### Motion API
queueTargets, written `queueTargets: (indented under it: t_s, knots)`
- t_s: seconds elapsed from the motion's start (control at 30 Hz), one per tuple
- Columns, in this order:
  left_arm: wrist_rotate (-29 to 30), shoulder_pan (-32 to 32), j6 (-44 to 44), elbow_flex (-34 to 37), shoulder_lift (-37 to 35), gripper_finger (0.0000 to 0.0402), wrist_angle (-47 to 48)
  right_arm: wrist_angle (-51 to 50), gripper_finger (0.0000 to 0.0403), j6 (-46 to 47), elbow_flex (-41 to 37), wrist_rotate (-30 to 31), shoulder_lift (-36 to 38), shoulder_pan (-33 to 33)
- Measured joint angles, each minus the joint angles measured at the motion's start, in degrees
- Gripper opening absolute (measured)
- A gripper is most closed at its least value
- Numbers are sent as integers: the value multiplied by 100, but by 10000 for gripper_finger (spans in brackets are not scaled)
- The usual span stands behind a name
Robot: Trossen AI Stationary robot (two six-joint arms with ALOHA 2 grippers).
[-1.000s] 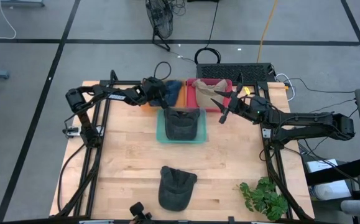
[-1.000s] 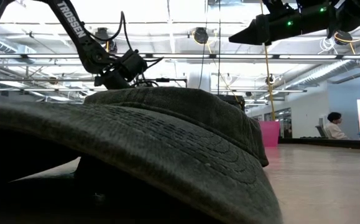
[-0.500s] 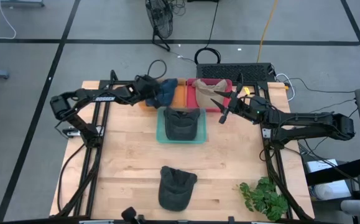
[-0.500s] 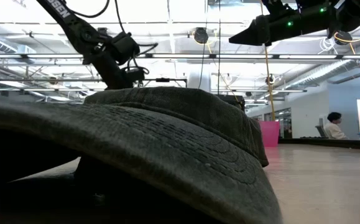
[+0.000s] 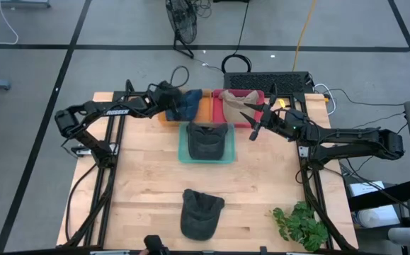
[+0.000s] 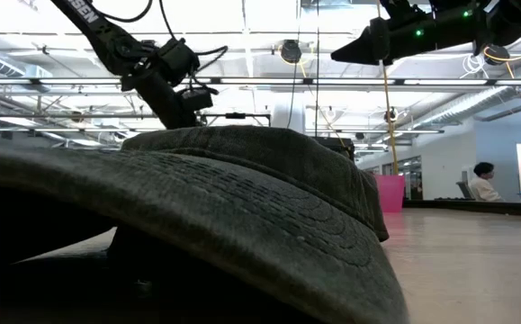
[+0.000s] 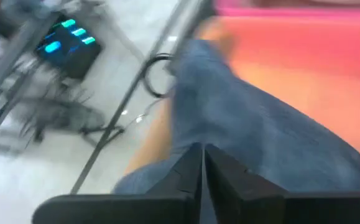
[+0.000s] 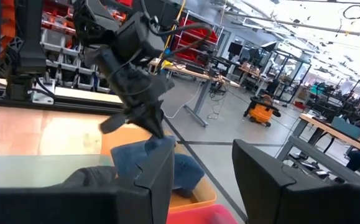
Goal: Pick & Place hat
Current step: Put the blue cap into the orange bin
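Colours on the bench, as I saw them

I saw a dark grey hat (image 5: 201,212) on pale wood table (image 5: 141,191), another in a green tray (image 5: 183,154), a blue denim hat (image 5: 189,104) over an orange bin (image 5: 205,108), and a tan one in red (pinkish) bin (image 5: 260,99).

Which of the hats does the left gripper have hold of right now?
The blue hat over the orange bin, pinched by the left gripper. The dark hats in the green tray and on bare table aren't touched.
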State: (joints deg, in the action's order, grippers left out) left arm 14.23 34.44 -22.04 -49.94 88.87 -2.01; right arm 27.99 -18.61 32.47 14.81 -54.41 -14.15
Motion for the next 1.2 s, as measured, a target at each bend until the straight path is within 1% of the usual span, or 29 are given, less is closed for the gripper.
queueTargets:
  t_s: [0.03, 0.13, 0.17, 0.27, 0.4, 0.47, 0.57, 0.63, 0.73, 0.8, 0.9, 1.03, 1.2]
  knots:
    - [-131, -2, -209, 3, -1, 32, 58, 2, 141, -22, 0, 0, 0, 0]
    - [-182, -8, -548, -1, -97, 52, 191, 2, 141, -171, 0, -1, 0, 0]
    - [-252, -4, -639, -33, -145, 66, 326, 2, 141, -185, 0, 2, 0, 0]
    - [-758, 47, -787, -89, -222, 119, 755, 2, 141, -178, 0, 2, 0, 0]
    - [-1292, 231, -763, -96, -221, 203, 729, 2, 141, -168, 0, -2, 0, 2]
    - [-1545, 355, -768, -98, -175, 238, 734, 2, 141, -164, 0, -2, 0, 2]
    - [-1677, 513, -743, -98, -169, 273, 710, 2, 141, -162, 0, -4, 1, 2]
    - [-1941, 652, -724, -98, -172, 282, 612, 9, 141, -178, 0, -4, 0, 2]
    - [-2360, 851, -536, -101, -168, 277, 414, 95, 141, -214, 0, -7, 0, 2]
    - [-2430, 914, -337, -114, -65, 264, 281, 108, 141, -221, 0, -7, 2, 2]
    - [-2434, 994, -47, -100, 121, 232, 380, 95, 141, -224, 0, -7, 2, 2]
    - [-2333, 988, -6, -102, 398, 185, 370, 92, 141, -316, 0, -2, 2, 2]
    - [-1866, 965, 136, -105, 394, 116, 277, 92, 141, -326, 0, 0, 2, 2]
